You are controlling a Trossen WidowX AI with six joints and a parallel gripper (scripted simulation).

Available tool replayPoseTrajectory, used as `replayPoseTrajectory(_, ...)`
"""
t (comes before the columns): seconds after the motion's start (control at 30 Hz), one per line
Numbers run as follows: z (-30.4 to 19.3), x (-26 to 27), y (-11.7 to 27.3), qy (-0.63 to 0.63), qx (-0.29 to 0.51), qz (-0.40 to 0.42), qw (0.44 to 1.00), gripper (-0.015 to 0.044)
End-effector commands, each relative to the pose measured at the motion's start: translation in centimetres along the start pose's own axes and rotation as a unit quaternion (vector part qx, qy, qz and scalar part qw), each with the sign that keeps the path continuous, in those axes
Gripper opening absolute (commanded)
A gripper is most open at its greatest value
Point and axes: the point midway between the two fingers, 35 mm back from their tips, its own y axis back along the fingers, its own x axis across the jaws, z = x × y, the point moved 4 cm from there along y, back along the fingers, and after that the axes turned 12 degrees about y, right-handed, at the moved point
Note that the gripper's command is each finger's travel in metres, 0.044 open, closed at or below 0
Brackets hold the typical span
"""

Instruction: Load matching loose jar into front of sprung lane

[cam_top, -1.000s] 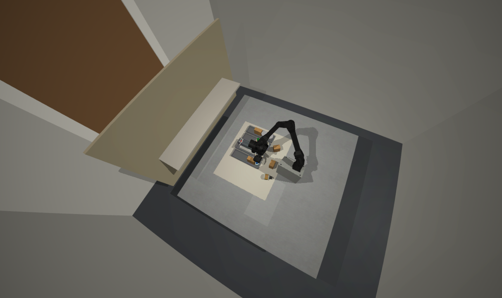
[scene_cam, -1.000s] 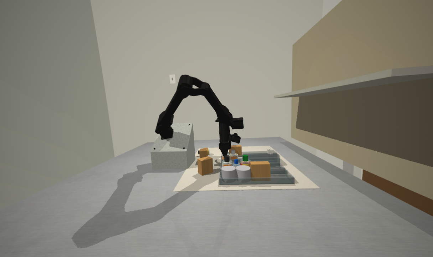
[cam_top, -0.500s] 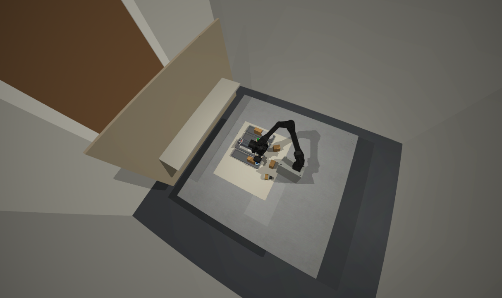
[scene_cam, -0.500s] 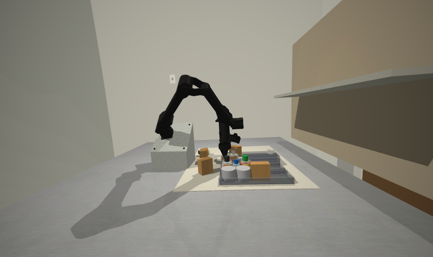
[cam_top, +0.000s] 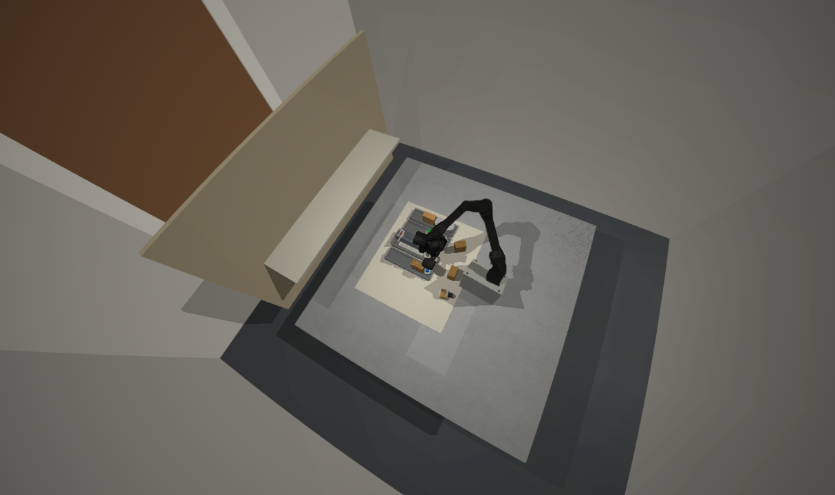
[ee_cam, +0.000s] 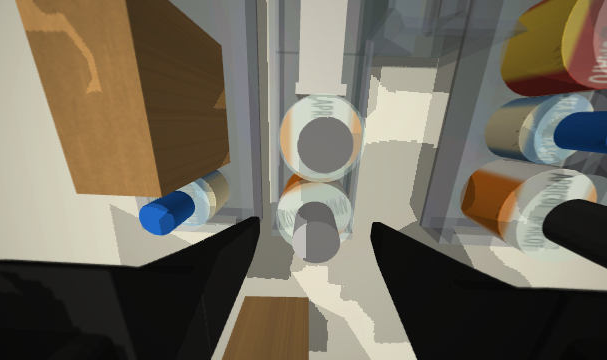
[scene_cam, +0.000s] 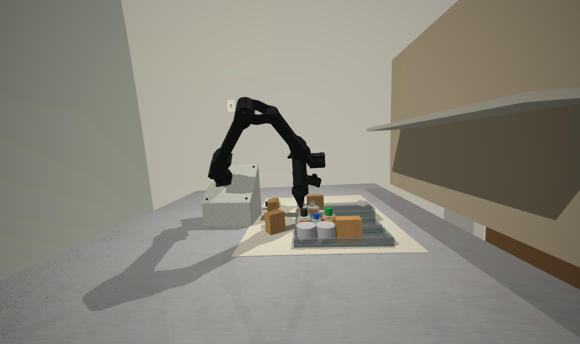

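Note:
My gripper (ee_cam: 315, 227) (scene_cam: 300, 207) is open around the front jar, with a gap on each side of it in the wrist view. This front jar (ee_cam: 316, 245) has a grey cap and an apricot label, and stands at the front end of the clear sprung lane (ee_cam: 276, 75). In the exterior view it is mostly hidden. The matching rear jar (ee_cam: 325, 145) (scene_cam: 312, 204) stands close behind it, in line, against the white pusher plate (ee_cam: 322, 89). Both look upright. The low front stop is hard to make out under the front jar.
Left of the lane are a wooden block (ee_cam: 183, 100) (cam_top: 417, 265) and a blue-capped jar (ee_cam: 165, 213). Right of it are a black-capped apricot jar (ee_cam: 583, 230) (scene_cam: 304, 212), another blue-capped jar (ee_cam: 585, 132) and a tomato jar (ee_cam: 543, 55). A wooden block (ee_cam: 273, 330) stands in front; a black-capped jar (cam_top: 444, 294) lies farther off.

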Motion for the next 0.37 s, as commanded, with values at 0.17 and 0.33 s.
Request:
replayPoseTrajectory(0.17, -2.3, 0.6, 0.1, -0.001, -0.001, 0.001, 1.000, 0.0303)
replayPoseTrajectory(0.33, -3.9, 1.0, 0.1, 0.000, 0.000, 0.001, 1.000, 0.0303)
